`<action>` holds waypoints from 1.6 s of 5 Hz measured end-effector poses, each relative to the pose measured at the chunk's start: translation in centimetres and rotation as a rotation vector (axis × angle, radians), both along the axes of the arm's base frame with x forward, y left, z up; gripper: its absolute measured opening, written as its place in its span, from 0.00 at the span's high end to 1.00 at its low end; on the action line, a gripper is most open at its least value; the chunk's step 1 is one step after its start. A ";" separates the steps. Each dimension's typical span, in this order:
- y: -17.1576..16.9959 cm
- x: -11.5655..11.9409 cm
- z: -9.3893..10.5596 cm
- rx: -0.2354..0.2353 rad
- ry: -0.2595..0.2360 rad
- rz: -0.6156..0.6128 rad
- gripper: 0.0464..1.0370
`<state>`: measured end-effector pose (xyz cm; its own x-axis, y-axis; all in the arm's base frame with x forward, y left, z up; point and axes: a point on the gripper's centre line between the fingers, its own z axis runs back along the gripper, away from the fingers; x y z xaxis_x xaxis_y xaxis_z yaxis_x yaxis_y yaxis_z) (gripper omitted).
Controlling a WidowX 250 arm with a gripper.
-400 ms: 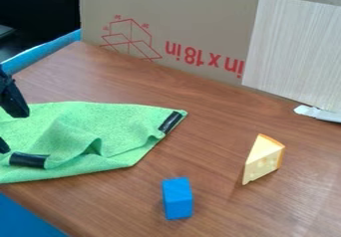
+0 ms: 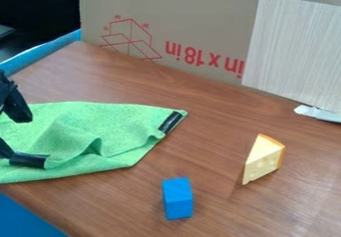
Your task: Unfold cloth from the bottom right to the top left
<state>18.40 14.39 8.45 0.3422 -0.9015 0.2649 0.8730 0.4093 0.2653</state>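
Note:
The black gripper [image 2: 15,137] is at the left edge, over the left part of the green cloth [image 2: 73,124]. Its two fingers stand apart, one tip above the cloth and the lower one close to the black tape piece [image 2: 28,160] on the cloth's front left part. Whether that lower tip touches the tape I cannot tell. The cloth lies rumpled, with a raised fold near its middle and a second black tape strip [image 2: 171,122] at its right corner.
A blue block [image 2: 177,198] stands on the brown table [image 2: 213,126] right of the cloth's front edge. Farther right is a toy cheese wedge [image 2: 262,158]. A cardboard panel [image 2: 180,17] borders the back, with a white object [image 2: 318,113] near its right base.
The gripper has moved slightly to the right and down, its lower finger now nearer the left tape piece. The cloth, block and cheese have not moved.

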 end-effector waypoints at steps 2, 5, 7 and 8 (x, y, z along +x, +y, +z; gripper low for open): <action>-0.7 0.6 -1.4 0.040 -0.002 -0.007 0.04; -1.3 1.0 -2.7 0.080 0.003 -0.007 0.04; -1.3 1.1 -3.0 0.086 0.011 0.001 0.04; -1.4 1.1 -3.1 0.082 0.016 0.005 0.08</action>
<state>19.51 13.03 5.31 0.3500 -0.9184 0.1844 0.8757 0.3907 0.2839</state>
